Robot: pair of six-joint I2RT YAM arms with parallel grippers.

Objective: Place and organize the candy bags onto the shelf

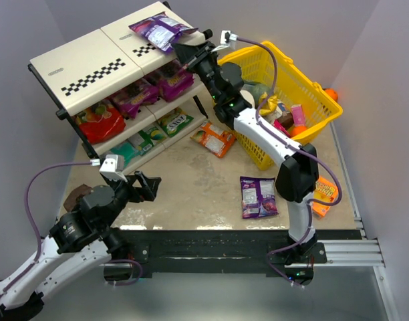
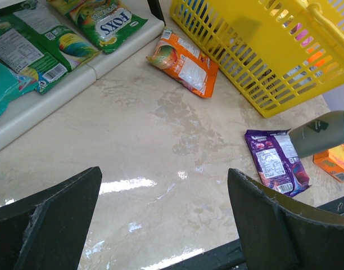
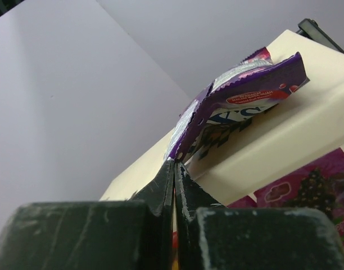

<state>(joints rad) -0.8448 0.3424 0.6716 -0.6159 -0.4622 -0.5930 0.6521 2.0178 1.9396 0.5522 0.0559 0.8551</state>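
My right gripper (image 1: 185, 51) is shut on the near edge of a purple candy bag (image 1: 161, 29) that lies on the top panel of the cream shelf (image 1: 91, 63). In the right wrist view the closed gripper (image 3: 175, 163) pinches the bag's corner (image 3: 239, 98) above the shelf edge (image 3: 284, 140). Magenta bags (image 1: 134, 97), a red bag (image 1: 99, 122) and green bags (image 1: 174, 122) lie on the lower tiers. An orange bag (image 1: 213, 139) and a purple bag (image 1: 258, 196) lie on the table. My left gripper (image 1: 148, 186) is open and empty above the table (image 2: 163, 171).
A yellow mesh basket (image 1: 311, 100) holding more items stands at the back right, next to the right arm. A small orange box (image 1: 323, 194) lies at the table's right edge. The left wrist view shows the orange bag (image 2: 183, 62), the purple bag (image 2: 276, 160) and the basket (image 2: 256, 56).
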